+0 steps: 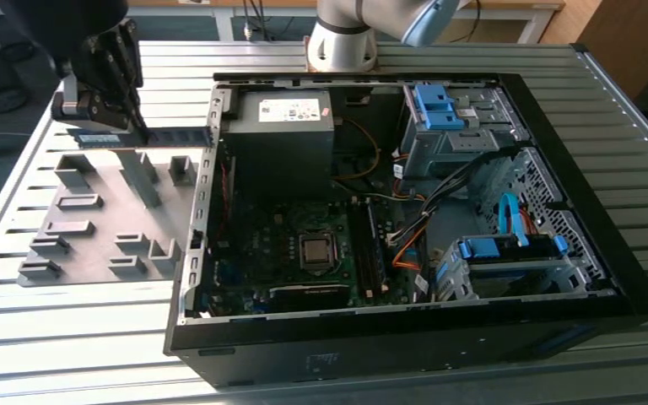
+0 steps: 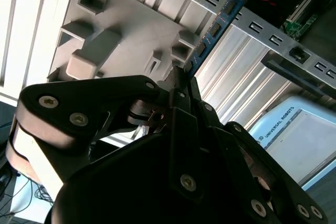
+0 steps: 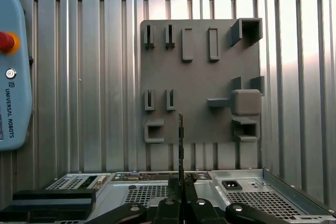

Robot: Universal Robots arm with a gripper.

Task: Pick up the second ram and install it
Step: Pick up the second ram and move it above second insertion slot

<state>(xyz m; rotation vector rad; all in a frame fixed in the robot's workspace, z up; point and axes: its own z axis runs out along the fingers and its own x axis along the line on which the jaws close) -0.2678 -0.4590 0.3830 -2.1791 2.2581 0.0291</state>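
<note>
The second ram (image 1: 178, 135) is a thin blue-green strip held level above the far edge of the grey holder plate (image 1: 99, 215), at the exterior view's left, just outside the case wall. My gripper (image 1: 138, 126) is shut on it near its middle. In the second wrist view the ram (image 2: 218, 24) sticks out past my gripper (image 2: 181, 77), its chips showing. In the first wrist view the ram (image 3: 180, 140) is seen edge-on, rising from my gripper (image 3: 181, 184) over the holder plate (image 3: 199, 77).
The open computer case (image 1: 594, 278) lies on the slatted metal table, with motherboard slots (image 1: 371, 245), a power supply (image 1: 284, 126) and blue drive cages (image 1: 442, 110) inside. The arm's base (image 1: 341, 42) stands behind it. A teach pendant (image 3: 10, 61) lies beside the plate.
</note>
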